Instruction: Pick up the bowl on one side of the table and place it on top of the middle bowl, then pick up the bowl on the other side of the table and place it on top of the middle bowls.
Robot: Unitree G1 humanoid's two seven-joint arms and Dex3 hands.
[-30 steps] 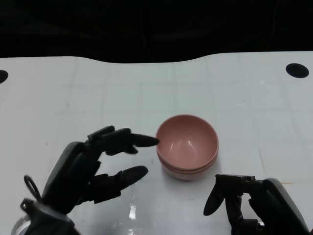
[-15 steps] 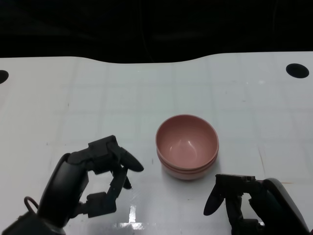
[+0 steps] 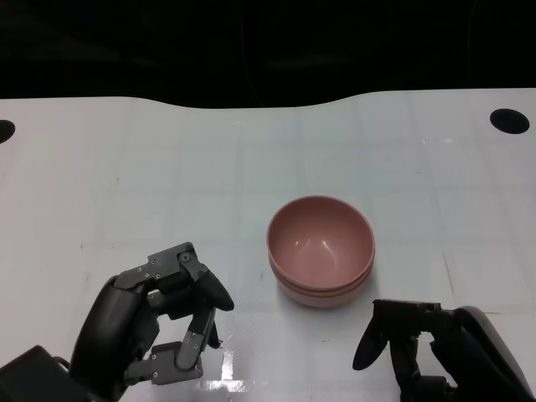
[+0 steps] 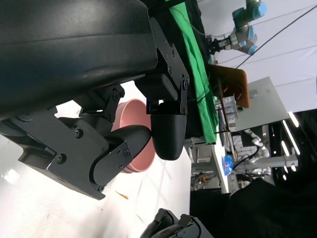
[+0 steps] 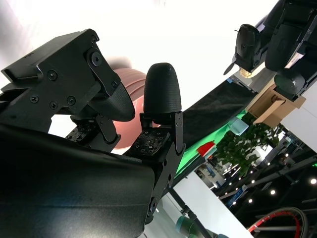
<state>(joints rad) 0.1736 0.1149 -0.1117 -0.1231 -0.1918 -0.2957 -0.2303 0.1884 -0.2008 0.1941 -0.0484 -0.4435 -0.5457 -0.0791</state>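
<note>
While the pink bowls [image 3: 321, 249] sit nested mid-table, my left hand [image 3: 159, 322] is curled in on nothing and my right hand [image 3: 419, 343] hangs loosely bent, empty. They look light, stiff, slick; I'd grip the rim.

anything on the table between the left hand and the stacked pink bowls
Nothing: in the head view only bare white table lies between the left hand and the stacked pink bowls.
</note>
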